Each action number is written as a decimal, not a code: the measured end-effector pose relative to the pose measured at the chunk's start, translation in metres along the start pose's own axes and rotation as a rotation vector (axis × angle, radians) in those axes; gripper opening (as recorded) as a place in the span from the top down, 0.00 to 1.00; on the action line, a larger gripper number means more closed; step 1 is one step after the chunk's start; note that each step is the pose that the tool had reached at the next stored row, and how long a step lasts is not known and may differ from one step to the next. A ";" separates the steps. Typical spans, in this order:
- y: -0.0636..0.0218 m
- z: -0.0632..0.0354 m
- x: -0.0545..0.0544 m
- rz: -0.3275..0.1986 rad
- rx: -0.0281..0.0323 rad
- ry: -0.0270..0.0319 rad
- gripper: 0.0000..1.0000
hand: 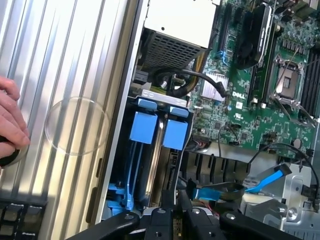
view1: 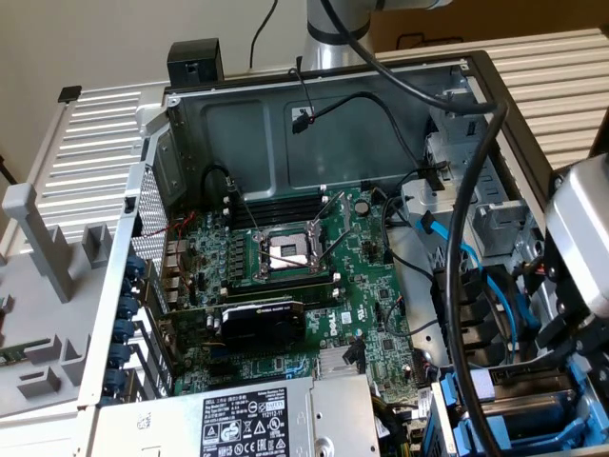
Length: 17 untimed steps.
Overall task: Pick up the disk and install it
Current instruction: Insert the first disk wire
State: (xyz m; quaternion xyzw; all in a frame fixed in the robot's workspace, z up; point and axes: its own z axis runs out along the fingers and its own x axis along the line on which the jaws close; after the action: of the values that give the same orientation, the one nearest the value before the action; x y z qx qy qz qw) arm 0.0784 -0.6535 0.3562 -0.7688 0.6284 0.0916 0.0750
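Risk of jamming the disk (view1: 571,434) askew in the drive bay (view1: 445,411) at the near right corner of the case (view1: 285,133), or of snagging the blue cables (view1: 495,295) just beside, through any tilt or sideways drift. Found directly under the claw (hand: 178,205); nearly closed there, seemingly pinched on its upper edge, though hard to confirm.

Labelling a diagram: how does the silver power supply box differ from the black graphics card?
The power supply box is silver and bulky; the graphics card is black and slimmer. The box bears a wide white-and-black label; the card, small markings. Both sit inside the case.
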 end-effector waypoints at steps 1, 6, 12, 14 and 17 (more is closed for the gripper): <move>0.0002 -0.0003 -0.001 -0.001 0.0042 0.0076 0.83; 0.0028 -0.0048 -0.008 -0.004 0.0165 0.0318 0.83; 0.0063 -0.0106 -0.016 -0.007 0.0274 0.0607 0.83; 0.0074 -0.0114 -0.017 -0.008 0.0307 0.0770 0.83; 0.0087 -0.0129 -0.020 -0.010 0.0383 0.0987 0.83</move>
State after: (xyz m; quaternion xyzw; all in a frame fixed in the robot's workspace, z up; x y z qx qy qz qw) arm 0.0666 -0.6394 0.3733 -0.7738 0.6294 0.0412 0.0591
